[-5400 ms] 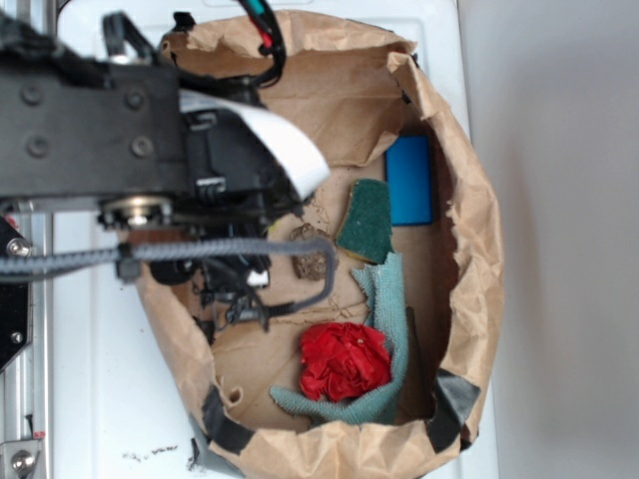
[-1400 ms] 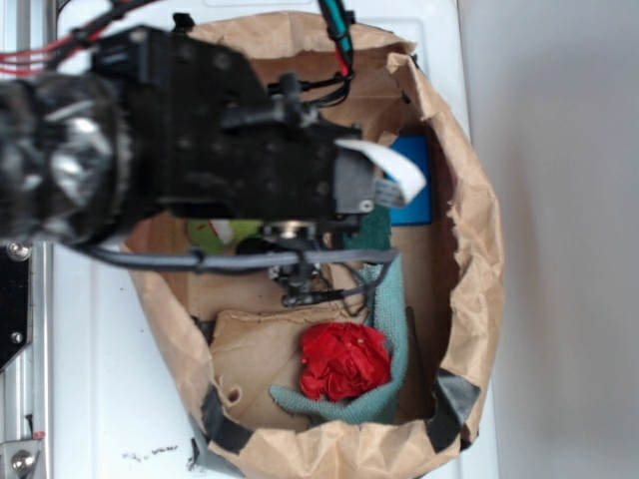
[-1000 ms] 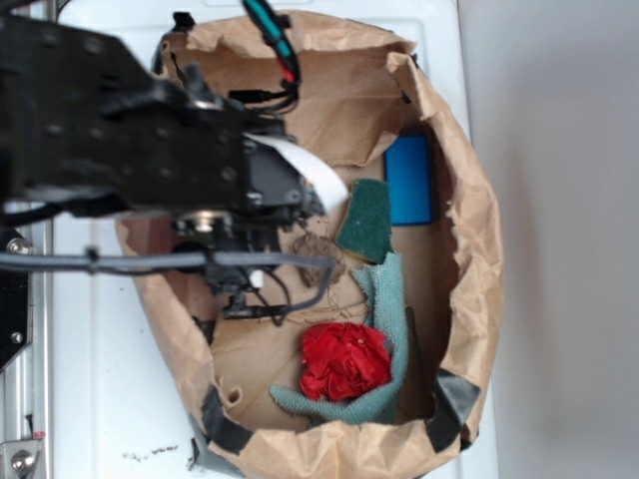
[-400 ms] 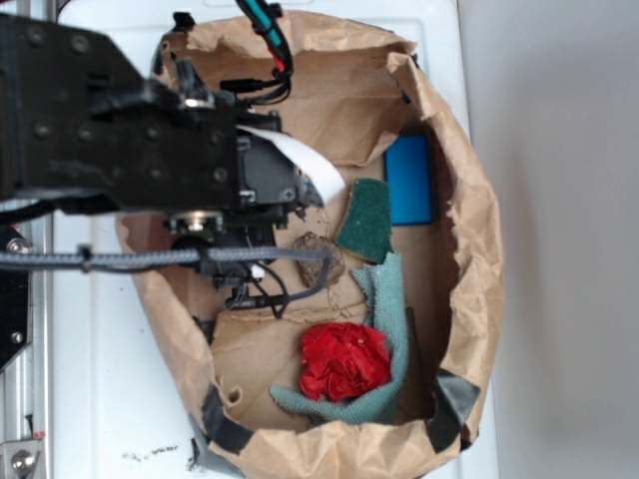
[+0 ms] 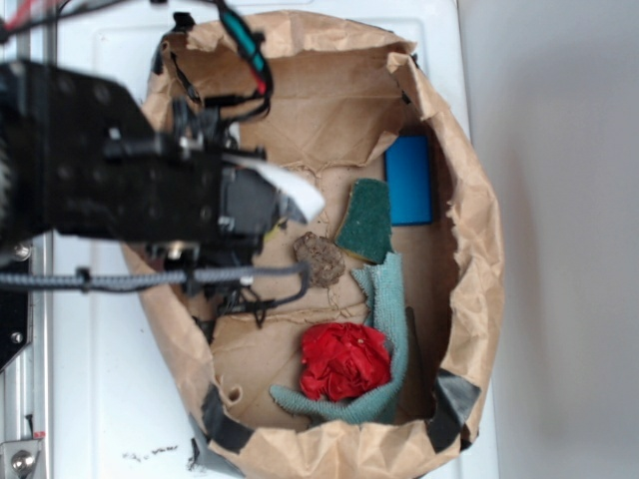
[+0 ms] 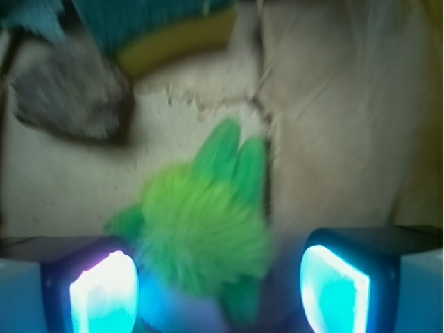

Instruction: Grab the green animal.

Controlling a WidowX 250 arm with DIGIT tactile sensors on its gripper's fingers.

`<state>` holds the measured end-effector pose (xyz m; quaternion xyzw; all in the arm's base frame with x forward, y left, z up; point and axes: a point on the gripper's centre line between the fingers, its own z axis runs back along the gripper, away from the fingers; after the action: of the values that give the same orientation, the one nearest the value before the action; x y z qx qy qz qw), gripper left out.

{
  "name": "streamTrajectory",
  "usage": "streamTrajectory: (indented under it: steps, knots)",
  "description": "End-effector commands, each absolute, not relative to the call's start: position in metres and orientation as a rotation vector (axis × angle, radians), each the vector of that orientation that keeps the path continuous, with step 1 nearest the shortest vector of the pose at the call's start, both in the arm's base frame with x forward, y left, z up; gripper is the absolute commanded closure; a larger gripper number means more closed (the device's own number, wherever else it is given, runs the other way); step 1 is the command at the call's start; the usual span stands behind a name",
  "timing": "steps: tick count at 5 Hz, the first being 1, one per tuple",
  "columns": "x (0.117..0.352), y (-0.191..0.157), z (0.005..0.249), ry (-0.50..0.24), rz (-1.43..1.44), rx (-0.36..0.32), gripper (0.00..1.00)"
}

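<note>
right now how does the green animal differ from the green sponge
The green animal is bright lime and fuzzy; the green sponge is dark green and flat. The animal is rounded with limbs poking out; the sponge is a plain slab. The animal sits between the open gripper's fingers; the sponge lies apart, beside the blue block. Both rest on brown paper.

Fuzzy plush green animal (image 6: 201,236) on matt, creased brown paper (image 5: 329,110); knitted cloth (image 5: 389,309); rough sponge (image 5: 366,220).
</note>
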<state>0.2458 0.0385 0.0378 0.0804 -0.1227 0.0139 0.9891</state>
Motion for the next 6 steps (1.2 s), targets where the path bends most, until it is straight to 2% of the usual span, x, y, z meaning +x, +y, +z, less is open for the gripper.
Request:
streamTrajectory:
  steps: [1,2,3,6]
  knots:
    - [0.246,0.021,0.034,-0.241,-0.023,0.173,0.00]
    - [0.226,0.021,0.031,-0.224,-0.011,0.192,0.00]
    - [0.245,0.025,0.028,-0.221,0.013,0.196,1.00]
    - [0.245,0.031,0.039,-0.248,0.039,0.184,1.00]
